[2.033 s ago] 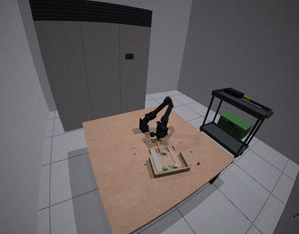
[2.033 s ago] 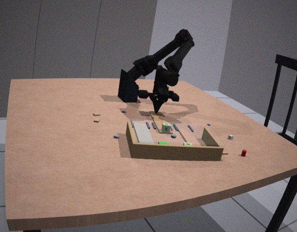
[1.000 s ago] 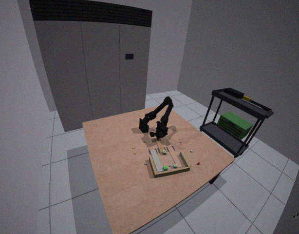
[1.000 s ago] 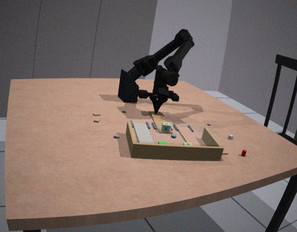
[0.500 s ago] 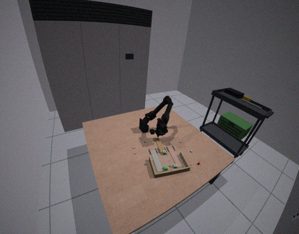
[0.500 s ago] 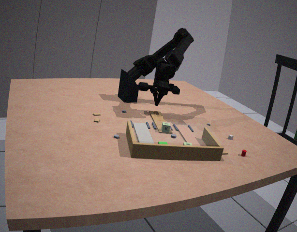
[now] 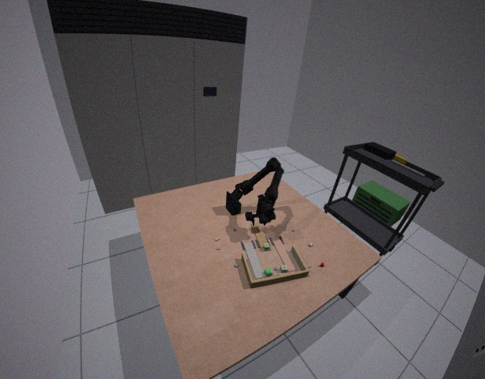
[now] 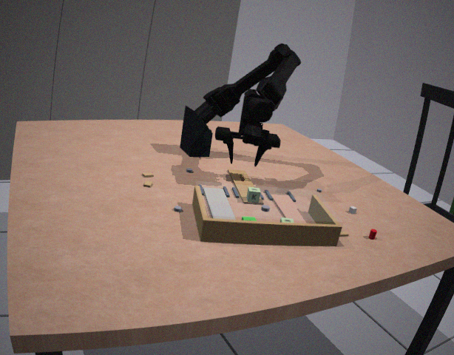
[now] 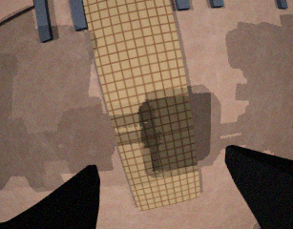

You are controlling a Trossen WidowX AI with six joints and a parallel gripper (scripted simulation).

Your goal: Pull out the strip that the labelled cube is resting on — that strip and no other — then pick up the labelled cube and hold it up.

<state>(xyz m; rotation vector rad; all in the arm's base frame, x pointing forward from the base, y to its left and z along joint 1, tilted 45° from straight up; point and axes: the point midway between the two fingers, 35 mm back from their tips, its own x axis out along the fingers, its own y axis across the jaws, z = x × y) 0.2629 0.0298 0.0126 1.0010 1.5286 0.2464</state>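
A light green cube (image 7: 266, 246) (image 8: 253, 195) with a dark K on its side rests on the far end of a yellow gridded strip (image 7: 261, 239) (image 8: 243, 187) (image 9: 132, 62). The strip lies flat, and its near end sticks out past the open side of the wooden frame, toward the arm's base. The cube is out of the wrist view. My gripper (image 7: 259, 224) (image 8: 243, 164) (image 9: 164, 164) is open and empty, above the strip's near end, with one fingertip on each side of it in the wrist view.
A wooden frame (image 7: 280, 279) (image 8: 269, 232) has a white strip (image 7: 253, 260) (image 8: 219, 203), a pinkish strip (image 8: 290, 208), a bright green block (image 7: 268, 272) (image 8: 248, 219) and another pale green cube (image 7: 283, 268) (image 8: 287, 220) inside. Dark blue guides (image 8: 268, 194) (image 9: 43, 21) flank the strips. A red cylinder (image 7: 322, 264) (image 8: 372, 234) stands right.
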